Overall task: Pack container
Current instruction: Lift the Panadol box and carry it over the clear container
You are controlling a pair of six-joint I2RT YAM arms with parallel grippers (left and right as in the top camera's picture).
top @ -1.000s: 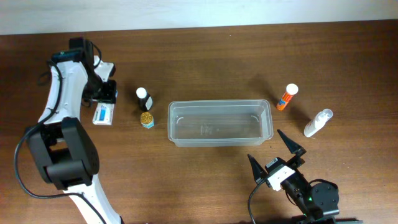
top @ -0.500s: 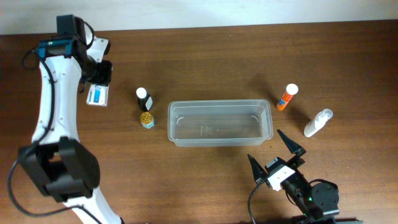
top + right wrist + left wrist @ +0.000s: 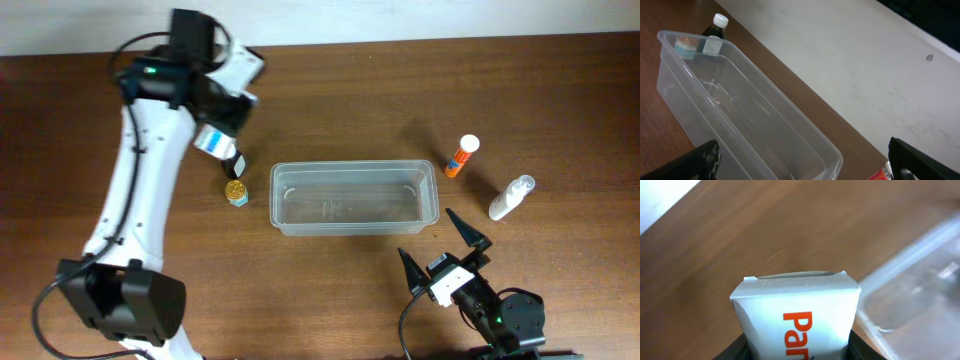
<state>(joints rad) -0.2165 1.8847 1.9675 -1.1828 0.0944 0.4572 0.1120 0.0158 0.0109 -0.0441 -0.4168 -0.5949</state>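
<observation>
The clear plastic container (image 3: 354, 197) sits empty at the table's middle; it also shows in the right wrist view (image 3: 740, 130) and at the right of the left wrist view (image 3: 920, 295). My left gripper (image 3: 218, 135) is shut on a small white box (image 3: 211, 141) with orange lettering (image 3: 797, 315), held above the table left of the container. A dark bottle with a white cap (image 3: 236, 161) and a small gold-topped jar (image 3: 235, 191) stand beside the container's left end. My right gripper (image 3: 445, 248) is open and empty, in front of the container.
An orange and white tube (image 3: 462, 156) and a white spray bottle (image 3: 511, 197) lie right of the container. The table's back edge meets a white wall (image 3: 400, 18).
My left gripper has carried the white box up off the table and to the right, toward the container. The right arm has not moved.
</observation>
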